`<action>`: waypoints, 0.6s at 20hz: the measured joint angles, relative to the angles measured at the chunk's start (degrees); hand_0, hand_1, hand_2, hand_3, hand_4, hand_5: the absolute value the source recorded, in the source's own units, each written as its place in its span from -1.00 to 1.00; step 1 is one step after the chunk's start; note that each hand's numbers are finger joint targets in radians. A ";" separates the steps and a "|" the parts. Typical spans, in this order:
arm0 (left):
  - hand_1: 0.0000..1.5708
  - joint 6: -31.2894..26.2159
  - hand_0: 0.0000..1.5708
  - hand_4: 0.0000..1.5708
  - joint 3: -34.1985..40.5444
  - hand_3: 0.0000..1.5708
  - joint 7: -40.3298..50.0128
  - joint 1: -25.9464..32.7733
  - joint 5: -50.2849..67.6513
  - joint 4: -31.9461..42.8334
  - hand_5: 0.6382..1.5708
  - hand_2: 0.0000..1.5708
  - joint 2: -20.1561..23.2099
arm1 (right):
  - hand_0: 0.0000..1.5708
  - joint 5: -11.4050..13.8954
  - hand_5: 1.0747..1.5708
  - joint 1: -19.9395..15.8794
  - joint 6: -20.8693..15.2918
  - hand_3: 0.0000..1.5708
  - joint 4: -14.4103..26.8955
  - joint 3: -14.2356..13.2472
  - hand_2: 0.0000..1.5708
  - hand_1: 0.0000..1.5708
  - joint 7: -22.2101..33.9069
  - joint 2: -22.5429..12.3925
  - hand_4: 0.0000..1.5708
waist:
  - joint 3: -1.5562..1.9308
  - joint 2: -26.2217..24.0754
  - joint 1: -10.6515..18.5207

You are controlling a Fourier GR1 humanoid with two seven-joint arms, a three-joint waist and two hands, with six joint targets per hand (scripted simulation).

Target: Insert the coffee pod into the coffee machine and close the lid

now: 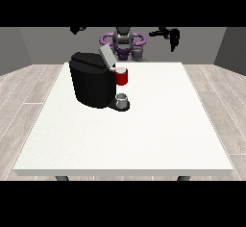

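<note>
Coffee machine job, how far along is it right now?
Done: nothing clearly; a red part shows at the coffee machine's front, but I cannot tell whether it is the pod. In hand: nothing; the hand at the view's left and the hand at the view's right are raised behind the table. Left: the lid stands tilted open and needs closing.

Robot (124, 42): grey metallic torso, dark rounded waist, head out of view. Purple ring-shaped pieces either side of the hips. Robot hand at the view's right (172, 34) black; robot hand at the view's left (77, 29) black, mostly cropped.
</note>
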 measured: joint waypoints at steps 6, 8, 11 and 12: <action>-1.00 0.16 -1.00 -0.86 -2.89 -1.00 0.25 3.75 3.15 -6.00 1.00 -1.00 -1.01 | -1.00 3.01 1.00 -3.94 0.12 -1.00 -0.44 2.97 -1.00 -1.00 1.10 0.69 -0.79 | 0.00 2.55 1.40; -1.00 -0.35 -1.00 -1.00 -3.45 -1.00 1.07 5.19 4.22 -8.69 1.00 -1.00 -0.93 | -1.00 2.57 1.00 -4.70 1.42 -1.00 0.21 2.32 -1.00 -1.00 0.23 0.07 -1.00 | 0.00 3.78 1.87; -1.00 -0.58 -1.00 -1.00 -4.18 -1.00 3.71 6.90 5.98 -12.85 1.00 -1.00 -1.12 | -1.00 3.41 1.00 -5.89 1.47 -1.00 1.17 2.80 -1.00 -1.00 0.51 0.60 -1.00 | 0.01 4.85 2.44; -1.00 -0.66 -1.00 -1.00 -4.17 -1.00 4.03 7.73 6.59 -14.09 1.00 -1.00 -0.94 | -1.00 3.19 1.00 -5.90 1.84 -1.00 1.49 2.73 -1.00 -1.00 0.32 0.76 -1.00 | 0.01 5.31 2.46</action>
